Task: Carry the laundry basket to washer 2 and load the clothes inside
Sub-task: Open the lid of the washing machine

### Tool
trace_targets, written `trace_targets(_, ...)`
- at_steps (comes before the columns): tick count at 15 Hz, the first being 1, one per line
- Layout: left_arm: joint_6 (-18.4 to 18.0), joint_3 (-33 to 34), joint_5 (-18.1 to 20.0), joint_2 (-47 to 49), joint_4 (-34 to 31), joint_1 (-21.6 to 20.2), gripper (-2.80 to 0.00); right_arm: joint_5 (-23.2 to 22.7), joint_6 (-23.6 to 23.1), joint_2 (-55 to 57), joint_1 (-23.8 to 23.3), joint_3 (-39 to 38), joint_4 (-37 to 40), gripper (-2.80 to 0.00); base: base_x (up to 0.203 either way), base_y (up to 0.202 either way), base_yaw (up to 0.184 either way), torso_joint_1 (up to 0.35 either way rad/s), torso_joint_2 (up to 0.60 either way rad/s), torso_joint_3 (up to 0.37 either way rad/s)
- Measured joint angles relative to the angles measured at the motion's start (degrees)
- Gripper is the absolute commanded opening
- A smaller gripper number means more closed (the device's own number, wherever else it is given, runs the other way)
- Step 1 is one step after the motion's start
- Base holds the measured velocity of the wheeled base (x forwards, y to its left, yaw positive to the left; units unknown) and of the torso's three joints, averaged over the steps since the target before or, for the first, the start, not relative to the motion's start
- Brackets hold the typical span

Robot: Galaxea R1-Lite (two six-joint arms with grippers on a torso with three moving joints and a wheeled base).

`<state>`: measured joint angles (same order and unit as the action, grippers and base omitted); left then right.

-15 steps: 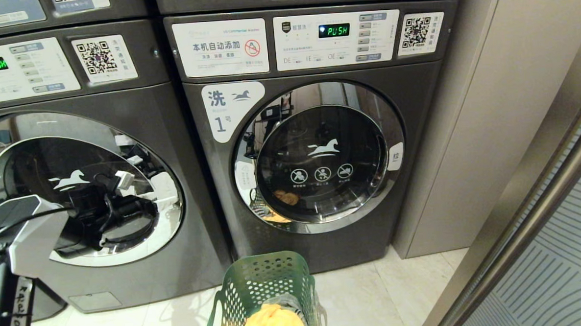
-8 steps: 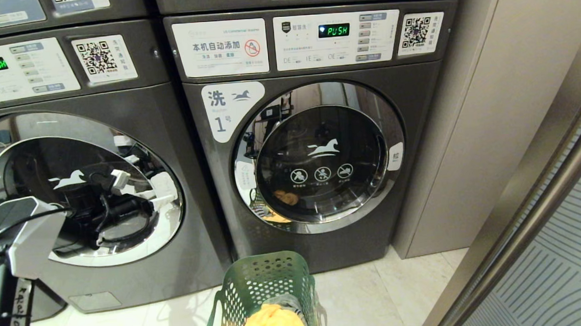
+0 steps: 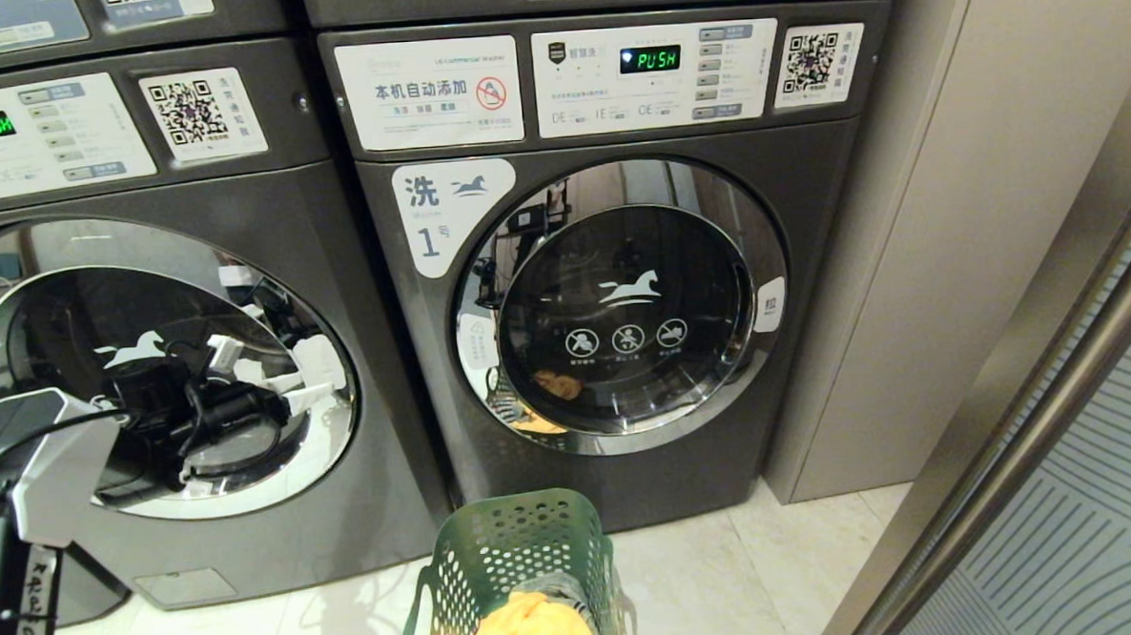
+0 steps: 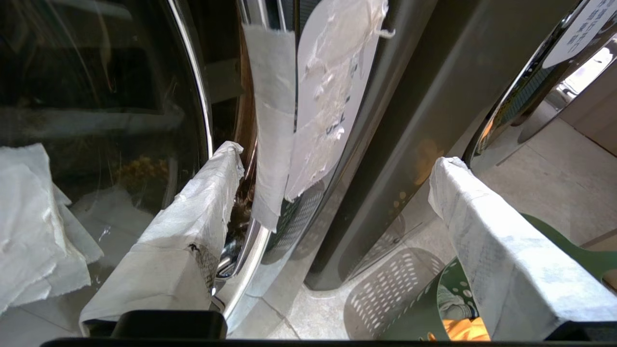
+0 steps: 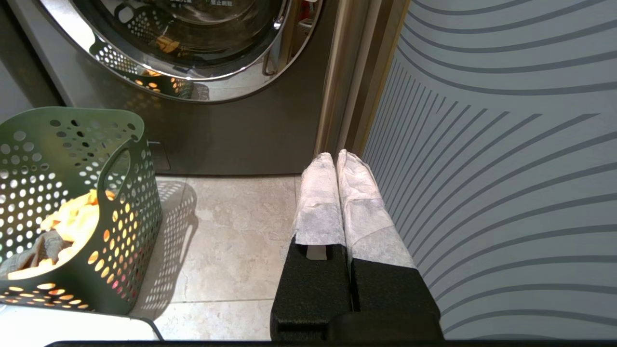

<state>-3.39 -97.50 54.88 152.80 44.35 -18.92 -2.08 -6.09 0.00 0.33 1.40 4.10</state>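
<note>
Fingers (image 4: 193,212) wide at chrome-rimmed washer 2 (image 4: 202,106)

laundry basket (image 3: 514,558): bottom cut off | left washer (image 3: 243,370): number label out of frame

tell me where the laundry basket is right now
In the head view the laundry basket stands on the floor at bottom centre, before the washer labelled 1, with yellow clothes inside.

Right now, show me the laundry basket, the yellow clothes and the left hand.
laundry basket (image 3: 518,539): head view, perforated far wall.
yellow clothes (image 3: 532,632): head view, top of the pile.
left hand (image 4: 337,188): left wrist view, gap between open fingertips.
</note>
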Motion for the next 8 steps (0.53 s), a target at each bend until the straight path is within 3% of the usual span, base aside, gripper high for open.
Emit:
trace_targets(4,3.7,-3.7,0.1,0.9,0.2,-0.1,0.0,0.0,0.0,0.0,0.0,0.0,0.0,-2.8,0.0,0.0,0.0,0.0,0.0,0.0)
trace_targets(6,7.2,-7.0,0.7,1.7,-0.2,-0.1,0.0,0.0,0.0,0.0,0.0,0.0,0.0,-2.8,0.0,0.0,0.0,0.0,0.0,0.0)
trace_targets(8,7.9,-8.4,2.4,2.4,-0.1,-0.1,0.0,0.0,0.0,0.0,0.0,0.0,0.0,-2.8,0.0,0.0,0.0,0.0,0.0,0.0)
